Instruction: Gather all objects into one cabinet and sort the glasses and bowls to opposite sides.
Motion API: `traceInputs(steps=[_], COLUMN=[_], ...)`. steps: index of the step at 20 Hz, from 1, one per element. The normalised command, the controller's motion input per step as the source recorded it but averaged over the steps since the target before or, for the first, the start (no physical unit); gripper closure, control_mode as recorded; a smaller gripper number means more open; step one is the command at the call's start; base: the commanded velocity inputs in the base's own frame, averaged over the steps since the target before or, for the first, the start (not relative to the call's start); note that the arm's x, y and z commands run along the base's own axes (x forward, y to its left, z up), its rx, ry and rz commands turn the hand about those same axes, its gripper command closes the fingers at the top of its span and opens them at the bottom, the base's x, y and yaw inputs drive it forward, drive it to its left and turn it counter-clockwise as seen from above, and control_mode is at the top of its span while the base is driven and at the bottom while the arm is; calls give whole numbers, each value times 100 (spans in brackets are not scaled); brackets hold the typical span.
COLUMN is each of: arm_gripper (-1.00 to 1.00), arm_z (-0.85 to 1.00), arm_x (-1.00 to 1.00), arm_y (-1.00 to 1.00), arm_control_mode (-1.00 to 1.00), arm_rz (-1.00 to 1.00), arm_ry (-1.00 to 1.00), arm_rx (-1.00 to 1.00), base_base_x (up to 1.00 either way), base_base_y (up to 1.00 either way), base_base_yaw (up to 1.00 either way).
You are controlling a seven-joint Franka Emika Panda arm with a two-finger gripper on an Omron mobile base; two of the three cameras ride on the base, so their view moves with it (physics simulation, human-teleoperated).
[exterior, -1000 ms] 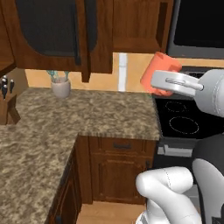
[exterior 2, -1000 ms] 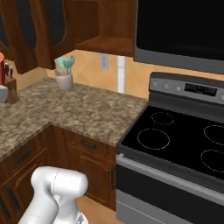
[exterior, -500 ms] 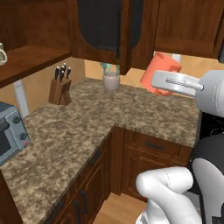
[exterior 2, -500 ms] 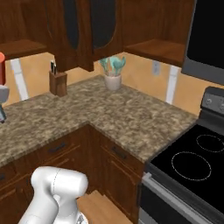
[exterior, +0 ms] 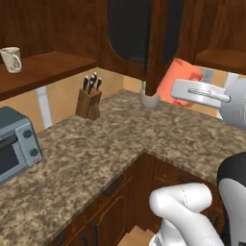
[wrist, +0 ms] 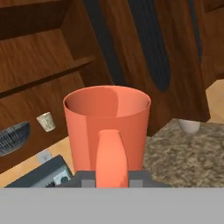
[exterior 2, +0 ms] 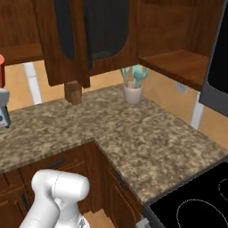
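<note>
My gripper [exterior: 188,90] is shut on a salmon-orange cup [exterior: 178,79] and holds it tilted in the air above the counter corner. In the hand view this cup [wrist: 107,119] stands close in front, its handle facing me between the fingers. The reddish-brown wall cabinet [exterior: 50,66] lies to the left, with a beige cup [exterior: 12,58] on its plank shelf. In the hand view the beige cup [wrist: 46,121] stands beside the dark ribbed bowl [wrist: 13,138], well beyond the held cup. A red sliver of the held cup [exterior 2: 1,71] shows at the left edge of the right base view.
A grey toaster oven [exterior: 14,144] and a knife block [exterior: 90,98] stand on the granite counter [exterior: 96,149]. An open dark-panelled door [exterior: 139,38] hangs beside the held cup, with a utensil crock [exterior 2: 132,87] behind it. A black stovetop [exterior 2: 200,205] lies far right.
The whole picture has swung as the base turned left: the stove left the left base view, and the toaster oven and shelf with the beige cup came in. The cup stays gripped.
</note>
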Motion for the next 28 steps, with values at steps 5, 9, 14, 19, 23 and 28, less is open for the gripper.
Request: traceInputs(steps=[5, 9, 14, 19, 23, 28], arm_gripper=[100, 100, 100, 100, 100, 100], arm_z=[0, 0, 0, 0, 0, 0], arm_x=[0, 0, 0, 0, 0, 0], arm_y=[0, 0, 0, 0, 0, 0], arm_control_mode=[100, 100, 100, 100, 100, 100], arm_rz=[0, 0, 0, 0, 0, 0], arm_ry=[0, 0, 0, 0, 0, 0], arm_rx=[0, 0, 0, 0, 0, 0], base_base_x=[13, 70, 95, 85, 78, 73], base_base_y=[76, -1, -29, 3, 0, 24], base_base_yaw=[36, 30, 20, 19, 3, 0])
